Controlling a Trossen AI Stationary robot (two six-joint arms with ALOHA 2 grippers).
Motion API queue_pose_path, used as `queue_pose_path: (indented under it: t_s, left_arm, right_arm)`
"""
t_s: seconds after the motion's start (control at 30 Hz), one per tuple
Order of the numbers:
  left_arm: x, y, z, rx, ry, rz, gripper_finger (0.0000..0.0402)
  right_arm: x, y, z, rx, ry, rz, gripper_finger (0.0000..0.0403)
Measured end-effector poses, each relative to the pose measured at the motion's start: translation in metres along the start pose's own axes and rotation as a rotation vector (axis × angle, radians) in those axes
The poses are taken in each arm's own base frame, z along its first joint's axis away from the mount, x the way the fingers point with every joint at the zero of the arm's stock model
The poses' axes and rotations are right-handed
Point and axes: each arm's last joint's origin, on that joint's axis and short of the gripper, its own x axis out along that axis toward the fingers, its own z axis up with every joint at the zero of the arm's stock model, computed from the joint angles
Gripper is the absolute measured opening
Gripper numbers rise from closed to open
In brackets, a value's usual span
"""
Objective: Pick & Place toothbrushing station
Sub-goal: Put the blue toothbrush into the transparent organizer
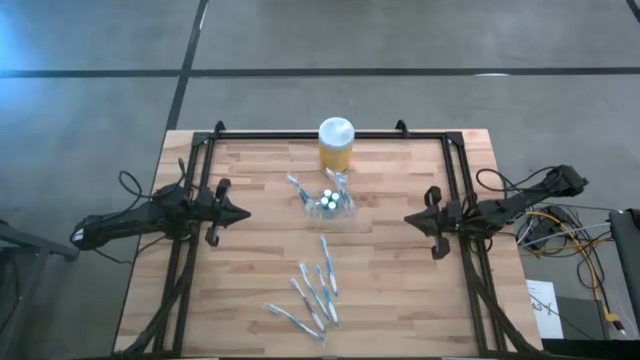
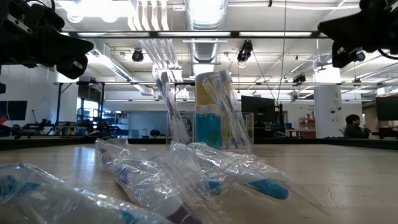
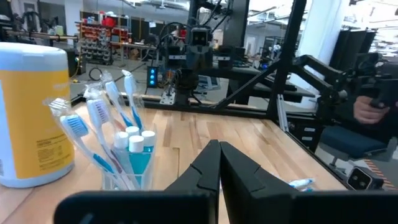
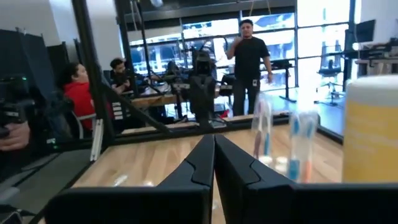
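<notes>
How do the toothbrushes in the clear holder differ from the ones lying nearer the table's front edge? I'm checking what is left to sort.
The toothbrushes in the holder stand tilted, heads up, leaning outward; the loose toothbrushes lie flat on the table.
The held ones look wrapped in the left wrist view, and the loose ones sit in clear wrappers too.
The held ones bunch beside the yellow jar; the loose ones lie scattered.
Both sets are blue and white.

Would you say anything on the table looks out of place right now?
Yes: several wrapped toothbrushes lie scattered flat on the table, apart from the clear holder, where a few brushes stand upright beside the yellow jar. Nothing looks spilled or damaged.
</notes>
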Motion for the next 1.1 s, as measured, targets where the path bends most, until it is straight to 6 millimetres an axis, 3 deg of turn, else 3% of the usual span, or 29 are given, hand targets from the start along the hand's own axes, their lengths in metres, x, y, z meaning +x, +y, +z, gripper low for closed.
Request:
queue_pose_path:
  t_s: [0.47,0.63,0.9,1.1]
  left_arm:
    - [0.000,0.000,0.000,0.000,0.000,-0.001,0.0010]
    - [0.000,0.000,0.000,0.000,0.000,-0.001,0.0010]
    - [0.000,0.000,0.000,0.000,0.000,-0.001,0.0010]
    - [0.000,0.000,0.000,-0.016,0.000,-0.001,0.0010]
  right_arm:
    - [0.000,-0.004,-0.008,0.071,0.037,-0.106,0.0008]
    - [0.010,0.002,0.000,0.082,0.089,-0.115,0.0008]
    - [0.055,0.027,0.025,0.011,0.298,-0.156,0.0008]
    - [0.104,0.051,0.025,-0.024,0.545,-0.236,0.0008]
